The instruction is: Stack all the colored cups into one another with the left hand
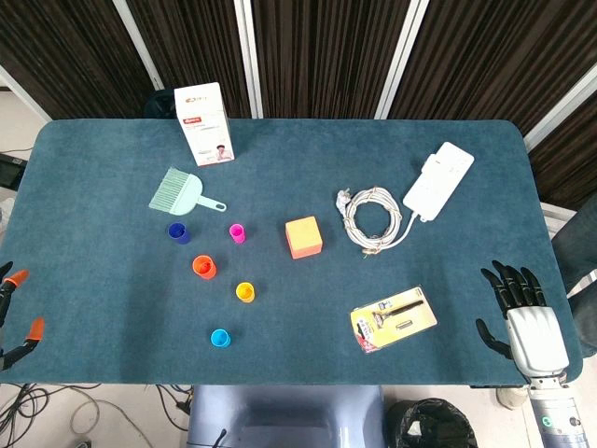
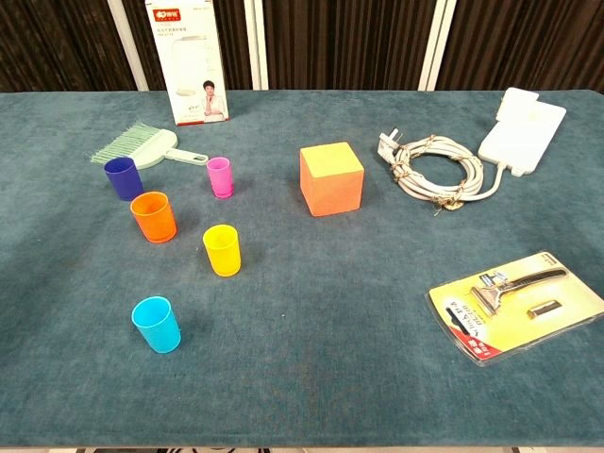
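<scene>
Several small cups stand apart and upright on the left half of the table: a dark blue cup [image 1: 178, 232] [image 2: 124, 178], a pink cup [image 1: 238, 233] [image 2: 220, 176], an orange cup [image 1: 204, 267] [image 2: 154, 216], a yellow cup [image 1: 245, 292] [image 2: 223, 249] and a light blue cup [image 1: 220, 338] [image 2: 157, 324]. My left hand [image 1: 13, 317] shows only as orange-tipped fingers at the head view's left edge, far from the cups, holding nothing. My right hand [image 1: 519, 308] rests open at the table's front right corner. Neither hand appears in the chest view.
A mint dustpan brush [image 1: 182, 191] [image 2: 137, 145] lies just behind the dark blue cup. A white product box [image 1: 203, 123] [image 2: 187, 58] stands at the back. An orange cube [image 1: 303, 237] [image 2: 331, 178], coiled cable with power adapter [image 1: 438, 181] [image 2: 522, 128] and a packaged razor [image 1: 393, 318] [image 2: 514, 304] lie to the right.
</scene>
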### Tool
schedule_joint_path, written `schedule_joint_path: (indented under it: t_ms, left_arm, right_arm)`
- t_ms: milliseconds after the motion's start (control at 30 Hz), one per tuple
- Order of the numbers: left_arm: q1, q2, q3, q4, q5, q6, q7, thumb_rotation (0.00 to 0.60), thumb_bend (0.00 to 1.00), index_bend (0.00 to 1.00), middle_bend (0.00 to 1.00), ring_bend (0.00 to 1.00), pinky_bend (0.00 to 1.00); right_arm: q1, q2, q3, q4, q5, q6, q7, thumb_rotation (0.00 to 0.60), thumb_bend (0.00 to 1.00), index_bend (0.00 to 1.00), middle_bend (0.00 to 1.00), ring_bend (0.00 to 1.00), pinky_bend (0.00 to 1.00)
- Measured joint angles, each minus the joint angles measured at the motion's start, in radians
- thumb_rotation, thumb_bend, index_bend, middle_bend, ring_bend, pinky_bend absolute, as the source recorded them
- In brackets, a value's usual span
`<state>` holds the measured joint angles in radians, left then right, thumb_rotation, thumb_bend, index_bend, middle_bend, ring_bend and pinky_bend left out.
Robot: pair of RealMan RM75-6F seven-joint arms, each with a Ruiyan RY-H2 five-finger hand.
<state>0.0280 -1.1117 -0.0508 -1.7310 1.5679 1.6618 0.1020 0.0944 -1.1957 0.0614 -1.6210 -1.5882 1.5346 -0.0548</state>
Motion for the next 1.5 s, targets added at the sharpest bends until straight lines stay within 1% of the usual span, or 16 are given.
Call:
schedule_joint_path:
  t_ms: [933,1000,1133,1200,1300,1367,1500]
  left_arm:
    - [-0.001,0.002,-0.002,-0.003,-0.013,-0.008,0.003,0.600,0.34,0.17,0.04,0.00,0.00]
    - [-0.001,0.002,-0.002,-0.002,-0.013,-0.009,0.002,0.600,0.33,0.17,0.04,0.00,0.00]
    - [-0.004,0.002,-0.003,-0.002,-0.017,-0.014,-0.005,0.600,0.25,0.12,0.04,0.00,0.00]
    - [-0.006,0.002,-0.003,-0.002,-0.018,-0.019,-0.013,0.600,0.23,0.09,0.04,0.00,0.00]
    - [-0.018,0.005,-0.004,-0.006,-0.023,-0.046,-0.031,0.600,0.21,0.07,0.04,0.00,0.00]
    - [-0.035,0.014,-0.007,-0.009,-0.034,-0.083,-0.036,0.600,0.20,0.06,0.04,0.00,0.00]
    - [-0.090,0.042,-0.027,-0.024,-0.079,-0.190,-0.026,0.600,0.20,0.08,0.05,0.00,0.00]
  right_arm:
    - [-0.005,0.009,0.004,-0.003,0.005,0.009,0.006,0.600,0.40,0.13,0.07,0.09,0.07]
    - [-0.005,0.008,0.004,-0.002,0.005,0.009,0.006,0.600,0.41,0.13,0.07,0.09,0.07]
    - [-0.006,0.009,0.005,-0.003,0.006,0.011,0.006,0.600,0.40,0.13,0.07,0.09,0.07]
    - [-0.006,0.010,0.005,-0.004,0.007,0.012,0.005,0.600,0.40,0.13,0.07,0.09,0.07]
    - [-0.010,0.010,0.005,-0.006,0.015,0.012,0.004,0.600,0.40,0.13,0.07,0.09,0.07]
    - [-0.010,0.011,0.005,-0.008,0.017,0.010,-0.001,0.600,0.40,0.13,0.07,0.09,0.07]
    - [-0.010,0.010,0.005,-0.013,0.013,0.011,-0.006,0.600,0.40,0.13,0.07,0.09,0.07]
